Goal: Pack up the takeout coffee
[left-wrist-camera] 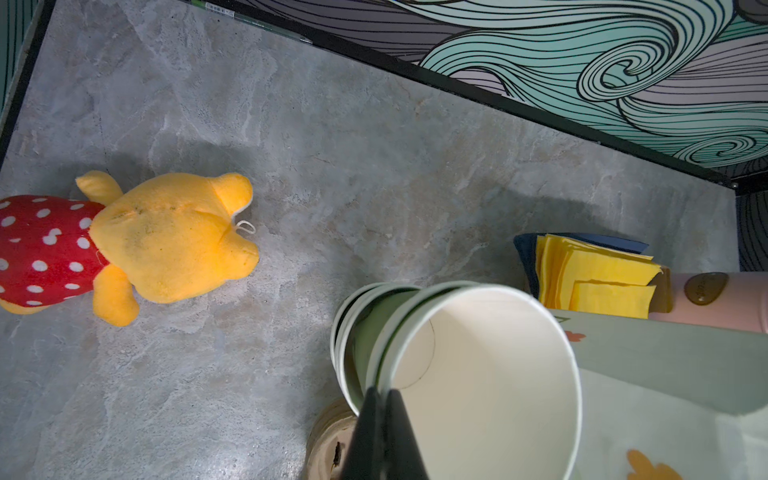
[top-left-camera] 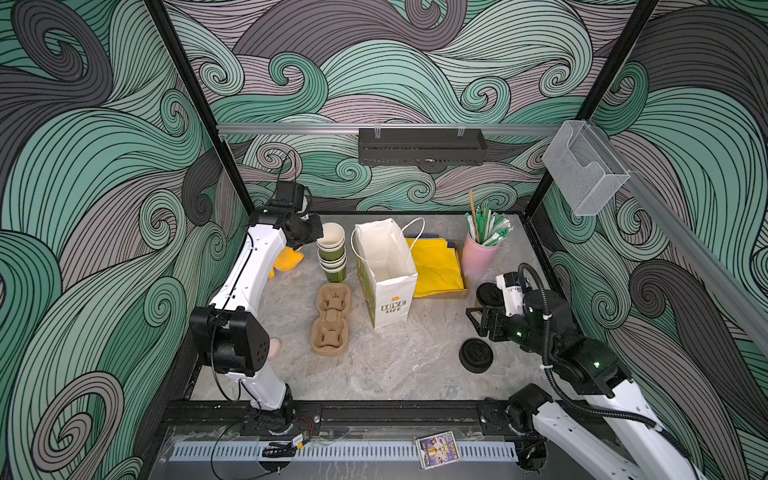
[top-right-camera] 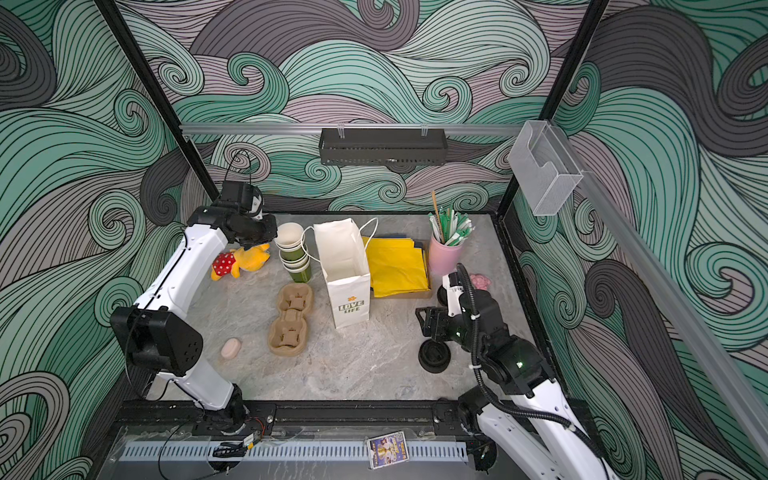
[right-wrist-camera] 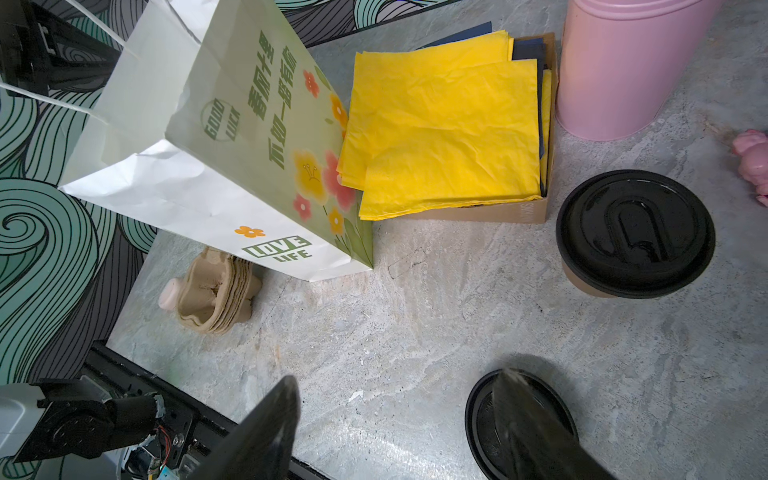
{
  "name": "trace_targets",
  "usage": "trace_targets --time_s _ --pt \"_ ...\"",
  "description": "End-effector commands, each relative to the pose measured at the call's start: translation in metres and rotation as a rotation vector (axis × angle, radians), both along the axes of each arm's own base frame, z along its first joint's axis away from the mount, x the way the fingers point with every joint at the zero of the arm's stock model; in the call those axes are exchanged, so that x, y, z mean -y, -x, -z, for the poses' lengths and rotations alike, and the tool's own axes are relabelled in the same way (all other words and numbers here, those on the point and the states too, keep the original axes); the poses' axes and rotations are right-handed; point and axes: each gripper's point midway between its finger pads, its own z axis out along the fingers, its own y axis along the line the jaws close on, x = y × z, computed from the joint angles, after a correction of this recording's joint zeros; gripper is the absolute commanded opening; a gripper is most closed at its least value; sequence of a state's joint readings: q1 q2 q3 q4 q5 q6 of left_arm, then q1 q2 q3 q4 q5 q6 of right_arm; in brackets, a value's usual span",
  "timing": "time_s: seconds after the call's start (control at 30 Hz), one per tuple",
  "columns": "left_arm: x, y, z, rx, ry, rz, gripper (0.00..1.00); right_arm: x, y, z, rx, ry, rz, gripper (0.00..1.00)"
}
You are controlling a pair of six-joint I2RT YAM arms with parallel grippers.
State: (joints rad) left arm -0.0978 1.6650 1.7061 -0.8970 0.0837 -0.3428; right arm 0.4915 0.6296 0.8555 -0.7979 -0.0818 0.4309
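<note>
The near black cup [top-left-camera: 476, 355] lids lie at the right of the worktop [top-left-camera: 395, 374]. Just beyond them the right claw [top-left-camera: 476, 320] is held spread and empty above the surface. The tan lidded cup [right-wrist-camera: 634, 232] stands upright just behind that claw. That cup has not been packed, so the step in hand is judged to be the first pick. For that, the spread jaws would have to be lowered round a cup's body beneath the lid, and the cup kept upright.

The pulp carrier [top-left-camera: 330, 320] lies left of the open paper bag [top-left-camera: 386, 274], whose tall walls and handles would have to be cleared. Farther back, the left claw [left-wrist-camera: 383, 399] is pressed together at the rim of the nested lidless cups [left-wrist-camera: 478, 365]. Whether that rim is pinched cannot be told. Yellow napkins [top-left-camera: 436, 266] and a pink tub [top-left-camera: 480, 253] of straws sit beside the bag. A plush toy [top-right-camera: 241, 262] lies at the far left.
</note>
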Motion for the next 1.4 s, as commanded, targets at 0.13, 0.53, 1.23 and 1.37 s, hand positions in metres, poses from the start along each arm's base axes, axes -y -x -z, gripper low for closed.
trace_targets --time_s 0.13,0.53,1.23,1.37 --pt "-0.004 0.003 -0.032 0.08 0.089 -0.047 0.0 -0.012 -0.001 -0.018 -0.009 -0.024 -0.051 0.73" --pt "-0.001 0.003 -0.038 0.133 0.088 -0.014 0.0 -0.013 -0.003 -0.014 -0.017 -0.011 -0.05 0.74" --pt "0.003 -0.002 0.014 -0.024 0.072 0.011 0.18 -0.021 -0.006 -0.028 -0.026 0.047 -0.108 0.77" --pt "0.004 -0.004 0.001 0.022 0.092 0.013 0.39 -0.033 -0.008 -0.043 -0.005 0.113 -0.165 0.78"
